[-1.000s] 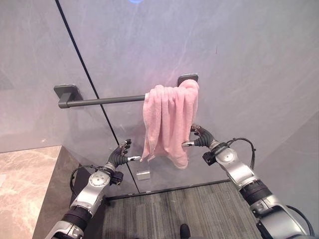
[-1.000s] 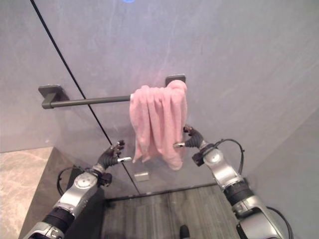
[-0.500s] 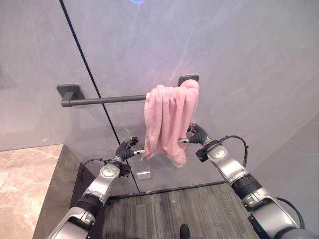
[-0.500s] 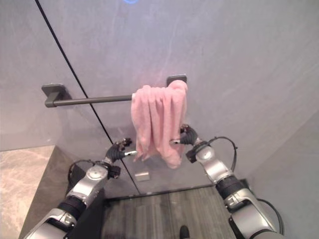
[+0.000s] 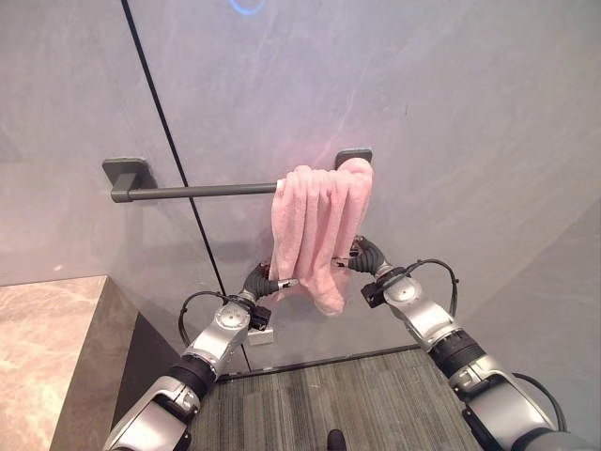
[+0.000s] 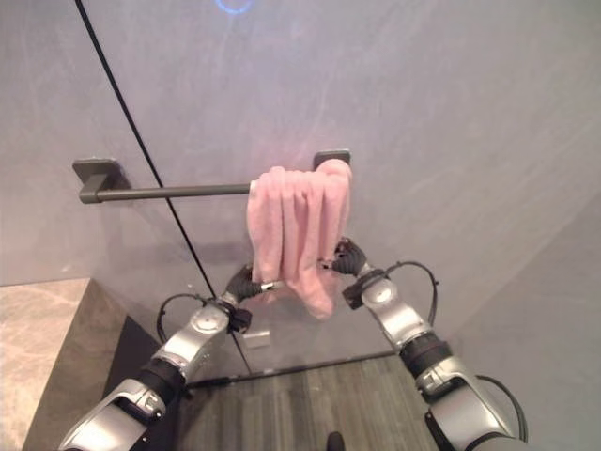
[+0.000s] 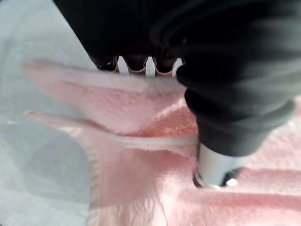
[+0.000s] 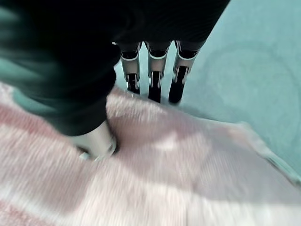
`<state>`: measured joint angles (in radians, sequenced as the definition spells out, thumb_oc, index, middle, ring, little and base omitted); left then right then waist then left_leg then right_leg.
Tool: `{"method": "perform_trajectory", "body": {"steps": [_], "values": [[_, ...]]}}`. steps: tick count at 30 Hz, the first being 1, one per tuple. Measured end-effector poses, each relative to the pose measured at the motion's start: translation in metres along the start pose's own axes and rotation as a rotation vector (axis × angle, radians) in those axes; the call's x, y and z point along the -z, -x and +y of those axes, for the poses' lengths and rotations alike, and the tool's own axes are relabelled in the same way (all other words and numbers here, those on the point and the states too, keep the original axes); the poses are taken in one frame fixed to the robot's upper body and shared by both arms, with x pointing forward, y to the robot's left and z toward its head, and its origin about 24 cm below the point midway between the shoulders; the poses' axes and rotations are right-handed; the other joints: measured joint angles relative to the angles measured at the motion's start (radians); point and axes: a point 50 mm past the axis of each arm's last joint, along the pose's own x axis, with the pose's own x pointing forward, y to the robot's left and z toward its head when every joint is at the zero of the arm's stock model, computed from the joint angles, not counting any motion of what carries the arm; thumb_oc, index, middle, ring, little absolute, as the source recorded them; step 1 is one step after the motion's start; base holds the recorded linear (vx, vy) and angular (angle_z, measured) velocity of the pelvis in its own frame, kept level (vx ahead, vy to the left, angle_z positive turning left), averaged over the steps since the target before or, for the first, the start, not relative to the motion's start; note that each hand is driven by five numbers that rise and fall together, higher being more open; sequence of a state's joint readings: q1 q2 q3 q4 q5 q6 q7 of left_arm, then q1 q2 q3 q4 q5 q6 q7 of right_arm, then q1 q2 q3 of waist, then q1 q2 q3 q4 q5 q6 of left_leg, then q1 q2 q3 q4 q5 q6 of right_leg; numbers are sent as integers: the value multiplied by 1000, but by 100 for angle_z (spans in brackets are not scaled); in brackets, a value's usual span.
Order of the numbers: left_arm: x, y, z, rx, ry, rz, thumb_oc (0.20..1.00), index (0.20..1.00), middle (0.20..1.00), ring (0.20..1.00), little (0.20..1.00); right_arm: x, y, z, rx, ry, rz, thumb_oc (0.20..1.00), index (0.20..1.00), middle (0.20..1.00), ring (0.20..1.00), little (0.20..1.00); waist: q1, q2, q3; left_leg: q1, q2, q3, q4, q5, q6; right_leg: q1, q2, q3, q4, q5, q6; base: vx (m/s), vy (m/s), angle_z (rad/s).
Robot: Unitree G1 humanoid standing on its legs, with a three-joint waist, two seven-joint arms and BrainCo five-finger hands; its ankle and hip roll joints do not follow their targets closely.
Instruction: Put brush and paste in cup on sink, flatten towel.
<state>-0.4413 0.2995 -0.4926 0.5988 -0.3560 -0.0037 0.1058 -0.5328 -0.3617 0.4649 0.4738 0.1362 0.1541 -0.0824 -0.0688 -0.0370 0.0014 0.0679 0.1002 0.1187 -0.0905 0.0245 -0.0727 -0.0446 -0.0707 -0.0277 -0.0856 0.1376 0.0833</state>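
Bunched pink towel (image 5: 319, 221) hung on the wall rail (image 5: 197, 191); left hand (image 5: 263, 281) and right hand (image 5: 366, 256) each still closing around a side edge

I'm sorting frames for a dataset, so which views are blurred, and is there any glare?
Left wrist view: the pink towel is smeared, worst at its edge under the left hand. Right wrist view: the towel's pile streaks into bands beside the right hand. Both eye views are crisp on the towel bar, with one bluish light spot reflected high on the grey wall.
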Motion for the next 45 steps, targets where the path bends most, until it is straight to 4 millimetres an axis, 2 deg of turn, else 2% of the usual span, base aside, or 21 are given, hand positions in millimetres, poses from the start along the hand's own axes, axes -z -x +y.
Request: {"method": "perform_trajectory", "body": {"steps": [3,5,9,10,11,13,16,22,27,32,35,38,41,45], "values": [[-6,-1,1,4,-5,-22,373,373,373,373,373,0,1,-1,-1,-12,-5,200,200,200,200,200,0,0,0,1,0,0,0,0,0,1,1,0,0,0,0,0,0,0],[-13,2,5,5,-3,-57,369,369,369,369,369,-1,7,-4,-6,-25,-27,200,200,200,200,200,2,0,0,3,0,-1,0,0,0,4,2,0,0,0,-1,-2,6,2],[-19,17,29,-32,9,-119,297,297,297,297,297,5,27,-19,10,-41,-67,200,200,200,200,200,8,2,1,18,3,-1,-5,-2,3,19,1,-3,0,-1,0,0,0,0],[-19,22,35,-45,20,-131,294,294,294,294,294,4,32,-20,-4,-43,-87,200,200,200,200,200,8,3,2,19,3,-2,-5,-5,7,22,0,-3,0,-2,0,0,0,0],[-18,25,37,-45,19,-135,256,256,256,256,256,3,34,-18,-21,-44,-100,200,200,200,200,200,7,3,2,20,3,-2,-5,-6,9,23,0,-3,0,-7,2,0,0,0],[-18,32,42,-56,34,-151,250,250,250,250,250,-2,39,-15,-57,-66,-141,200,200,200,200,200,14,6,4,18,4,-3,-5,-8,9,24,0,-3,-1,-10,5,-34,13,1],[-16,48,49,-72,88,-183,200,200,200,200,200,-11,51,-10,-132,-79,-212,200,200,200,200,200,29,10,3,18,5,-4,-6,-9,7,24,1,-3,-4,-15,-1,0,0,0],[-11,75,62,-110,136,-227,200,200,200,200,200,-39,64,-4,-243,-77,-357,200,200,200,200,200,56,10,3,14,4,-17,-5,-10,6,26,0,-12,-4,-18,4,-17,16,5],[-13,82,73,-156,142,-249,200,200,200,200,200,-46,63,8,-319,-70,-382,200,200,200,200,200,85,4,4,-2,3,-32,-5,-10,6,22,-3,-34,-1,-21,6,-46,21,10],[-13,85,76,-176,142,-256,200,200,200,200,200,-58,61,12,-338,-59,-429,200,200,200,200,200,101,-15,17,-33,2,-50,-2,-3,-4,2,-3,-43,0,-22,7,-43,13,10],[1,84,76,-187,153,-203,200,200,200,200,200,-62,61,21,-358,-80,-446,200,200,200,200,200,108,-30,38,-39,0,-54,0,0,-7,-9,-2,-49,0,-19,2,-16,16,5],[20,77,73,-191,148,-109,200,200,200,200,200,-48,52,32,-352,-63,-371,200,200,200,200,200,109,-35,42,-39,1,-61,0,-1,-7,-4,-3,-62,0,-20,2,29,18,7],[11,72,73,-190,134,-138,200,200,200,200,200,-43,48,29,-302,-24,-348,200,200,200,200,200,110,-35,57,-40,-1,-61,0,-1,-7,-4,-4,-63,0,-20,2,30,14,2],[0,72,70,-185,152,-183,200,200,200,200,200,-71,61,28,-321,-27,-480,200,200,200,200,200,102,-33,62,-37,1,-59,0,-1,-7,-3,-3,-62,0,-20,3,32,14,-1]]}}
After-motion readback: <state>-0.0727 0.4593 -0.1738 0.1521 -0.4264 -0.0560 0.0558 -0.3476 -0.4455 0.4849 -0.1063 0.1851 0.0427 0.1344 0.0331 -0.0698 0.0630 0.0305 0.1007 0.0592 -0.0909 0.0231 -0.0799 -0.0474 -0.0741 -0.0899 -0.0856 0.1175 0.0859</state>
